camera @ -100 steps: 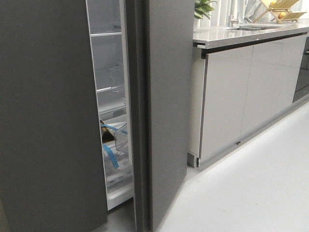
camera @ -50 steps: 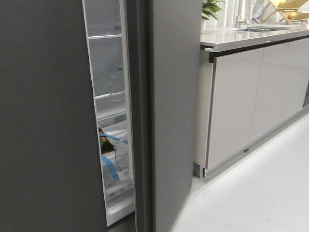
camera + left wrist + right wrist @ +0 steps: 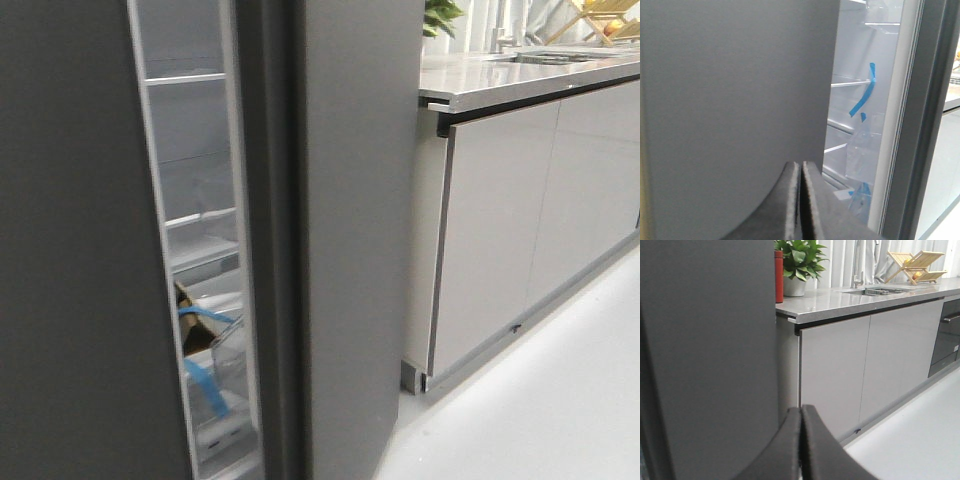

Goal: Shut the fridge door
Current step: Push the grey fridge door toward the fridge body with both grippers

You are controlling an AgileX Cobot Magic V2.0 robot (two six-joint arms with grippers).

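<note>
Fridge (image 3: 350,230) fills the left half of your front view, its right panel swung open while the fridge door (image 3: 70,260) on the left stands slightly ajar, leaving a narrow gap onto white shelves (image 3: 190,215) and blue tape (image 3: 205,385). Right of it you see the pale cabinet fronts (image 3: 500,230) under the grey counter (image 3: 520,75). Your left gripper (image 3: 801,200) is clenched with nothing between its fingers, close before the door's face near its free edge; your right gripper (image 3: 801,442) is likewise clenched and empty, near the fridge's right side.
</note>
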